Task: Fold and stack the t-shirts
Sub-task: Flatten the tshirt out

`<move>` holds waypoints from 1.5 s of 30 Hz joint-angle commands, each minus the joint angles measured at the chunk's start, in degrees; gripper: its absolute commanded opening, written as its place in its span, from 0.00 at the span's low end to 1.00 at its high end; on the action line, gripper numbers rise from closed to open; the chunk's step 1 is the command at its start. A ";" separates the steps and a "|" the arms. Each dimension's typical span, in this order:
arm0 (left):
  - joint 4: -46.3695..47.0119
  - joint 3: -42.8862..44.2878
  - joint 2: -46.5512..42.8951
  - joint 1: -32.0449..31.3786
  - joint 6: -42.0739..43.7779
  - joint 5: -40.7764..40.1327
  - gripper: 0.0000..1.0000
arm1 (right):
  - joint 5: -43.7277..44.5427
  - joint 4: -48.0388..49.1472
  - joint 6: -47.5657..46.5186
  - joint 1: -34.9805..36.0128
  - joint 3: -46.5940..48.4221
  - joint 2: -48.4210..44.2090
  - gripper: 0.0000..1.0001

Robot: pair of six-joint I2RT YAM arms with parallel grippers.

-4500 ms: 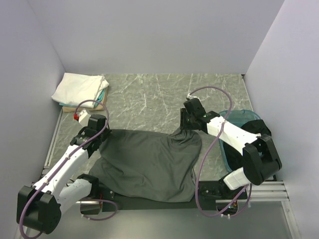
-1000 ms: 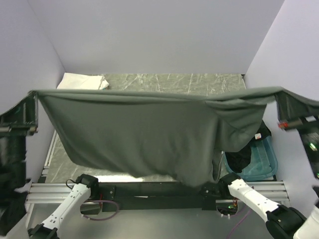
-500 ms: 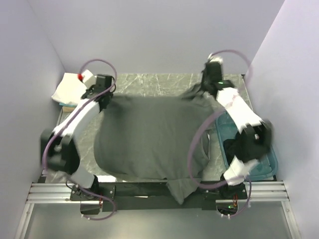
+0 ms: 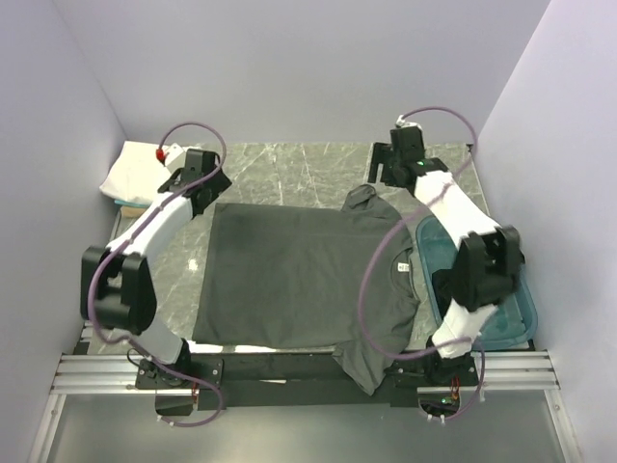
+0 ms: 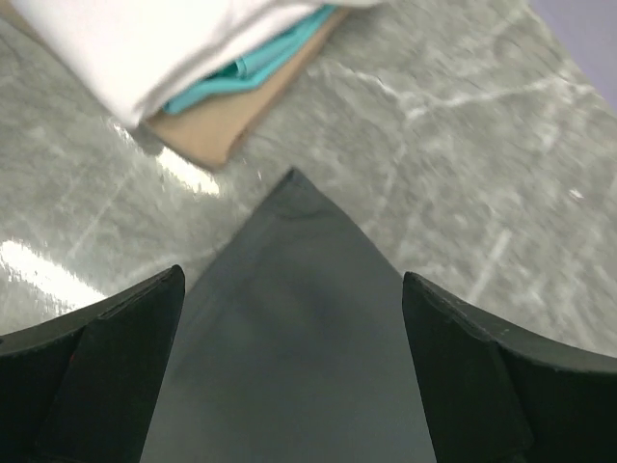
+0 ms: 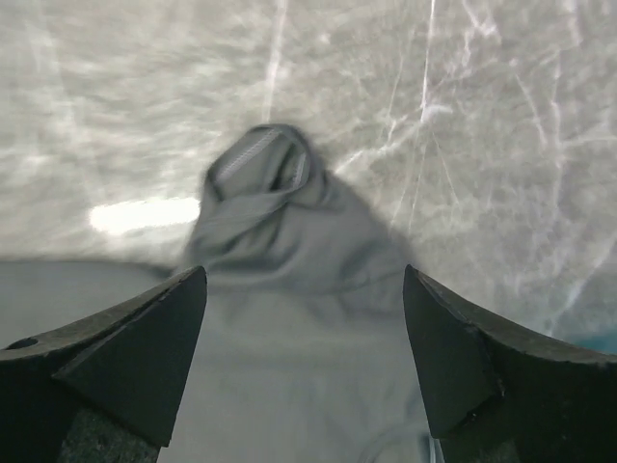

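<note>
Both jaws gaping wide and empty, the charcoal t-shirt [image 4: 299,280] is lying spread on the desk [image 4: 289,174], its bunched sleeve [image 4: 359,198] threatening a crooked fold.

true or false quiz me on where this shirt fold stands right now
1. The dark grey t-shirt lies spread out on the table. True.
2. The left gripper and right gripper are both open. True.
3. The left gripper grips a shirt corner. False: the corner lies loose on the table between its open jaws.
4. The teal bin is empty. False: black cloth lies in the teal bin.
5. A folded white shirt tops the pile at the far left corner. True.
</note>
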 commanded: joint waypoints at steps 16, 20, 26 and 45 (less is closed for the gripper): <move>8.84 -20.14 -10.12 -3.52 5.06 20.32 0.99 | -7.15 2.98 8.00 5.48 -26.46 -13.37 0.90; 7.97 -16.36 -2.74 -3.35 5.59 19.19 1.00 | -5.57 2.53 7.99 5.40 -23.12 -7.74 0.90; 6.82 -10.56 8.59 -1.50 5.86 19.98 0.99 | -2.93 0.78 7.47 5.22 -16.09 3.23 0.89; 0.15 10.01 25.57 0.70 8.23 19.71 1.00 | -3.54 -14.58 2.11 1.09 19.12 26.36 0.77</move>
